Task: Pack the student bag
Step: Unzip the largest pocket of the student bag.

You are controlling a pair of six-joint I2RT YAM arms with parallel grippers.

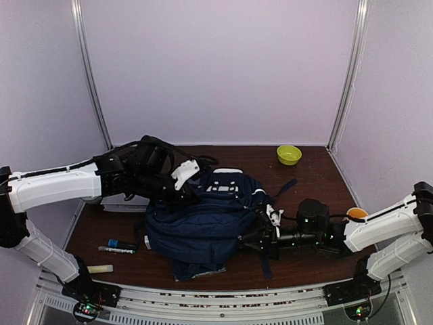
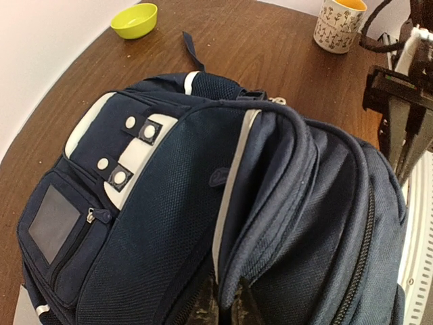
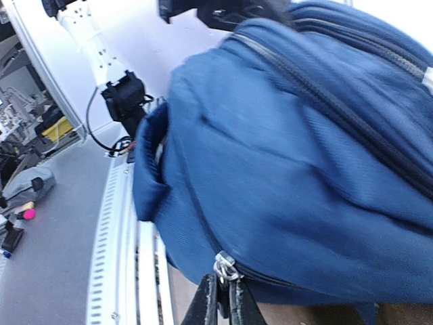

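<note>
Navy fabric with white stripe trim, the student bag [image 1: 203, 227] lies in the middle of the table [image 1: 311, 169]. Its long axis runs near to far, with the white buckle patch at the far end. Both arms are at the bag, one on each flank.

The right fingers [image 3: 222, 298] sit at its right side, closed on a silver zipper pull [image 3: 225, 266], and the bulk of the bag lies beyond them toward the left arm. The left fingers [image 2: 222, 308] come in from the far left over the top. They are drawn nearly together on a fold beside the white stripe and seem to pinch it.

The coming move probably turns on that zip: the right arm would draw the pull along its track while the left arm holds the cloth taut.

There is one bag. Around it are one green bowl [image 1: 289, 154] at the far edge, one patterned mug [image 2: 339, 24] to the right, and two markers [image 1: 122, 245] and one pale stick [image 1: 99, 269] near the left.
</note>
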